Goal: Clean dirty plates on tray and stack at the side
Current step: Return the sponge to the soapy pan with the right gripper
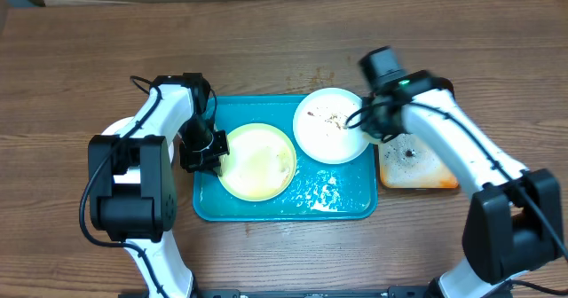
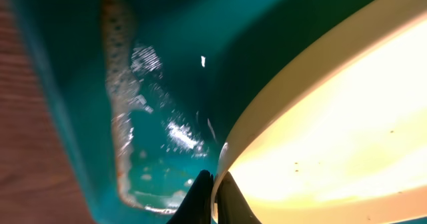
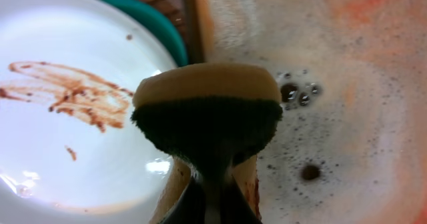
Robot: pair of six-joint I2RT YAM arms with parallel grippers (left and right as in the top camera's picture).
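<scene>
The teal tray [image 1: 355, 205] holds a pale yellow-green plate [image 1: 262, 163] at its left and a white plate [image 1: 330, 129] with brown smears at its upper right. A third plate, white, is partly in view left of the tray, under my left arm. My left gripper [image 1: 213, 149] is shut on the yellow-green plate's left rim [image 2: 267, 117], one finger on each side of the rim [image 2: 212, 197]. My right gripper [image 1: 383, 125] is shut on a sponge [image 3: 207, 114], yellow with a dark green scrub face, held over the white plate's right edge [image 3: 67, 117] and the foamy orange tray [image 3: 333, 84].
A small orange tray [image 1: 417, 167] with soapy foam sits right of the teal tray. Soapy water pools on the teal tray floor [image 2: 153, 131]. Wooden table [image 1: 89, 58] all round.
</scene>
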